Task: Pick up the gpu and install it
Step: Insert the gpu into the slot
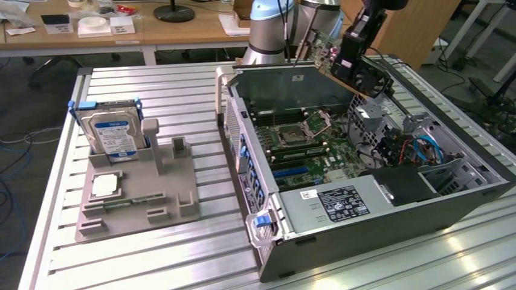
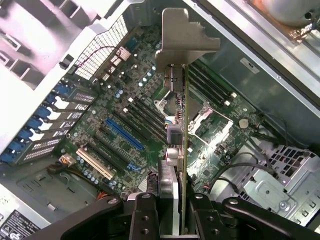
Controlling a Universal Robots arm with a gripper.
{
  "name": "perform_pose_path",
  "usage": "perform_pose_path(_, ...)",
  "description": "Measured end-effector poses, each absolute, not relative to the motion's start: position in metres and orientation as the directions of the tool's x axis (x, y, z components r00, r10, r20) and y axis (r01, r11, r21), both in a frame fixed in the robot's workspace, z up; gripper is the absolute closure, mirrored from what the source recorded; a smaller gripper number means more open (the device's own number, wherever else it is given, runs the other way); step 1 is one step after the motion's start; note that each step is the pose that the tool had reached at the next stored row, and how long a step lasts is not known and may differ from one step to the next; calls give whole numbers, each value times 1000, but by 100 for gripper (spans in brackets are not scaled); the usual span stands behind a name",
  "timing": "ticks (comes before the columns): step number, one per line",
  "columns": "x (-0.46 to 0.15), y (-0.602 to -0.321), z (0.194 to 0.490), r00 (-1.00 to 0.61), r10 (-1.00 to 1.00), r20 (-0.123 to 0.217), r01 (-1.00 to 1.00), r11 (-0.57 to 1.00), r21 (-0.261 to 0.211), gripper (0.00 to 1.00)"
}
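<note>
You've got the gpu (image 2: pixel 181 130) pinched in the gripper (image 2: pixel 172 215), up over the computer case's (image 1: pixel 347 241) far edge; it isn't seated yet.

Hard drive (image 1: pixel 113 136) stands upright in grey holder (image 1: pixel 137 208).

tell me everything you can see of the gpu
The gpu is a thin flat card with a green board studded with small components and a grey metal bracket at one end. The gripper is clamped on it, a finger on each flat side. It hangs in the air, tilted, over the open computer case, touching nothing else that can be seen. In the wrist view it is edge-on above the motherboard, not seated in any slot.
</note>
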State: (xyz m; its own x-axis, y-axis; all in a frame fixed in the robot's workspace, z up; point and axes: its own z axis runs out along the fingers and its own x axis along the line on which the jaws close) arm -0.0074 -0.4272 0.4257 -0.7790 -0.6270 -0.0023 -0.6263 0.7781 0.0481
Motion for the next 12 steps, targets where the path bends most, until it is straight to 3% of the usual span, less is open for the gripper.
perform_pose_path(12, -7, -428, 425, -702, -713, -2, -712, 701, 48, 72)
